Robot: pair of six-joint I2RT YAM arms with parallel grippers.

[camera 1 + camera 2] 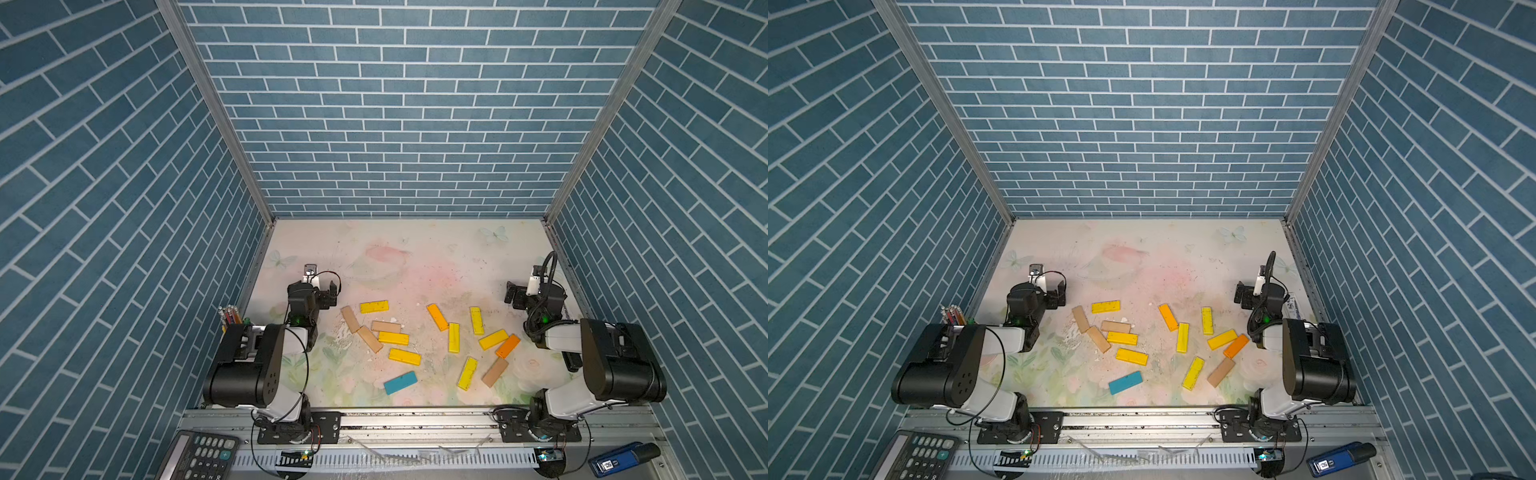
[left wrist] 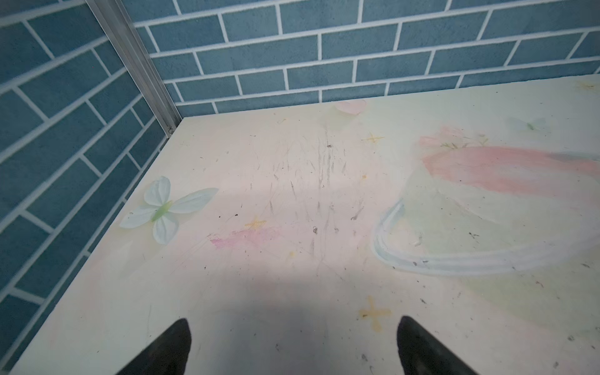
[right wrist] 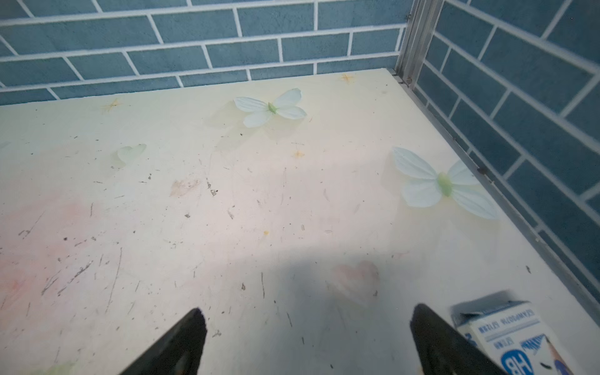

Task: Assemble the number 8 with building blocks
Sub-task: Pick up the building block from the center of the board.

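It was a robot lab cell; brick-print panels [image 1: 399,124] boxed the bench [image 1: 415,257]; two arms [image 1: 245,374] sat on a rail [image 1: 415,420].

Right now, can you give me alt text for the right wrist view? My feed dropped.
The right gripper hangs open and empty over a bare, scuffed stretch of the table. A small white-and-blue printed box lies close beside it, and blue brick-pattern walls meet at the far corner.
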